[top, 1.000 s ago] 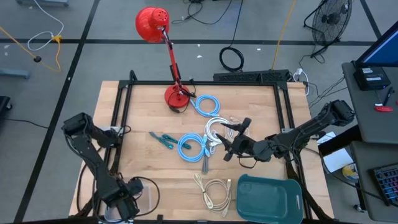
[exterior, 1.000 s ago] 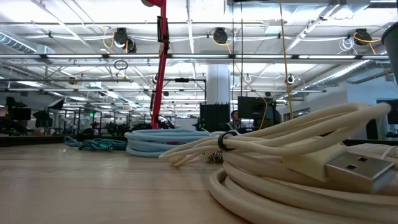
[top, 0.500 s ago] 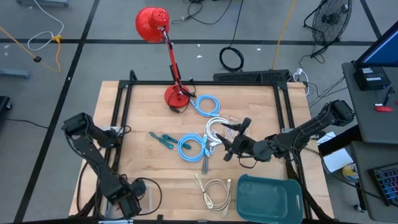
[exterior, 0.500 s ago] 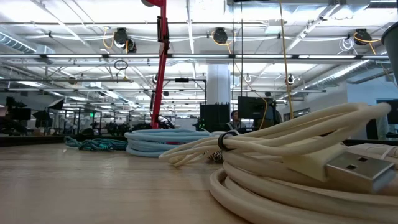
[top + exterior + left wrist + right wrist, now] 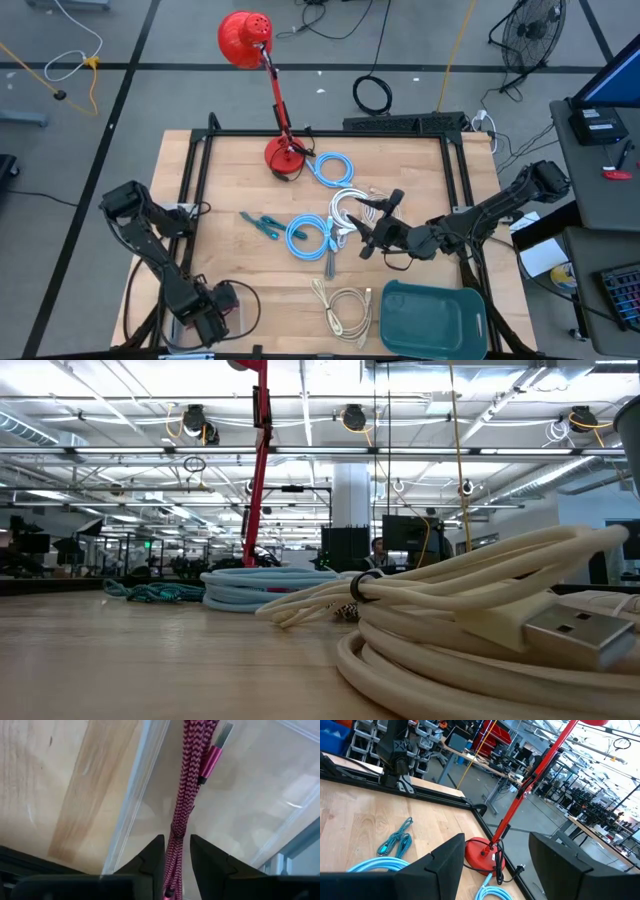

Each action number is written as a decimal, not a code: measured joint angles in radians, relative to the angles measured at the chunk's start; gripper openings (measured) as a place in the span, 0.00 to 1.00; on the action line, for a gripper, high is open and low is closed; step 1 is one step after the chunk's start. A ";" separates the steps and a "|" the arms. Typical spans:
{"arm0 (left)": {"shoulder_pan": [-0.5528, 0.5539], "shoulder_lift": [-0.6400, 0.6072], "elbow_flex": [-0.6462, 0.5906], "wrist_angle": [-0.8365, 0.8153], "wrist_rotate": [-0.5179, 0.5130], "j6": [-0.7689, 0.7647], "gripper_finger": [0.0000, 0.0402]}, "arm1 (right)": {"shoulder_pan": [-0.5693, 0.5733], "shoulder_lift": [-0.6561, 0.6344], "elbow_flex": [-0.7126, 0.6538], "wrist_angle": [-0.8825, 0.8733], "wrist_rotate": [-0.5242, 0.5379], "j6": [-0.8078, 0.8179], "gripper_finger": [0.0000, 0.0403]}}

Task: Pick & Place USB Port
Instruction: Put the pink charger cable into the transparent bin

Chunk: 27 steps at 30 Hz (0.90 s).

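Bench (image 5: 220,180) of pale wood seen from above: the left gripper (image 5: 213,312) sits at the near left corner over a clear tray (image 5: 238,318), the right gripper (image 5: 372,232) hovers mid-bench by coiled blue cables (image 5: 308,236) and a white cable (image 5: 345,208). A red lamp (image 5: 270,95) stands at the far edge, a teal bin (image 5: 432,318) at the near right.

Low view: a cream USB cable (image 5: 480,630) fills the foreground.

Left wrist view: a magenta braided USB cable (image 5: 189,780) with a silver plug runs between the jaws into the clear tray; whether they pinch it, I cannot tell.

Right wrist view: jaws spread wide, empty.
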 joint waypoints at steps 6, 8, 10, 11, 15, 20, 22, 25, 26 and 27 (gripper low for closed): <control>0.015 0.000 0.000 0.000 0.060 -0.004 0.23 | 0.000 0.000 0.000 0.000 0.000 0.000 0.53; 0.018 0.000 0.000 -0.001 0.078 -0.009 0.23 | 0.000 0.000 0.000 0.000 0.000 0.000 0.53; 0.022 0.000 0.000 -0.002 0.086 -0.005 0.23 | 0.000 0.000 0.000 0.000 0.000 0.000 0.53; 0.025 0.000 0.001 -0.004 0.087 0.000 0.23 | 0.000 0.000 0.000 0.000 0.000 0.000 0.53; 0.040 0.000 0.001 -0.033 0.087 0.006 0.23 | 0.000 0.000 0.000 0.000 0.000 0.000 0.53; 0.046 -0.012 0.001 -0.035 0.088 0.010 0.23 | 0.000 0.000 0.000 0.000 0.000 0.000 0.53; 0.049 -0.022 0.001 -0.040 0.088 0.003 0.23 | 0.000 0.000 0.000 0.000 0.000 0.000 0.53; 0.049 -0.037 0.009 -0.076 0.085 -0.016 0.20 | 0.000 0.000 0.000 0.000 0.000 0.000 0.53; 0.049 -0.041 0.015 -0.085 0.085 -0.016 0.18 | 0.000 0.000 0.000 0.000 0.000 0.000 0.53; 0.048 -0.046 0.021 -0.089 0.081 -0.017 0.14 | 0.000 0.000 0.000 0.000 0.000 0.002 0.53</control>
